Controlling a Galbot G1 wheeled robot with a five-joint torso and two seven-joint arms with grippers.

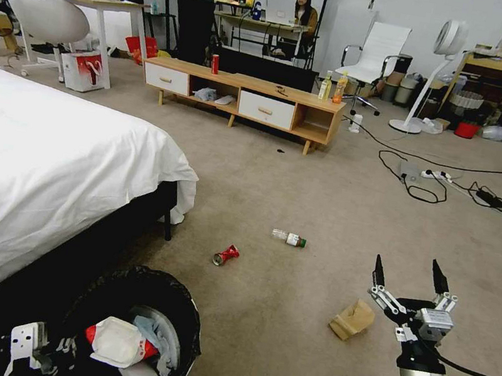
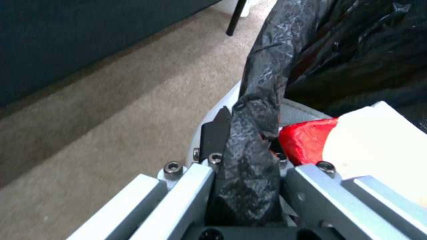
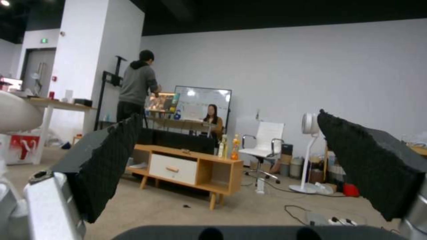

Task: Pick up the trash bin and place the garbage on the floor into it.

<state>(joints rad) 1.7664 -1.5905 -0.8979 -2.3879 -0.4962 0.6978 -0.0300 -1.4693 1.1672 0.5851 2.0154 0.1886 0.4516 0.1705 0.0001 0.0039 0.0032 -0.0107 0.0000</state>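
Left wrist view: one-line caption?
Left gripper clamps the trash bin by its bag-lined rim, red-and-white packet inside.

Beige carpet throughout. Bed with white sheet on the left, dark base. Low wooden cabinet with two white drawers stands mid-room. White chair and standing fan behind it, before a pale wall. Cables lie right.

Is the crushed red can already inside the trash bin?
No, the crushed red can lies on the carpet beyond the trash bin, whose rim the left gripper grips, while the open right gripper is empty.
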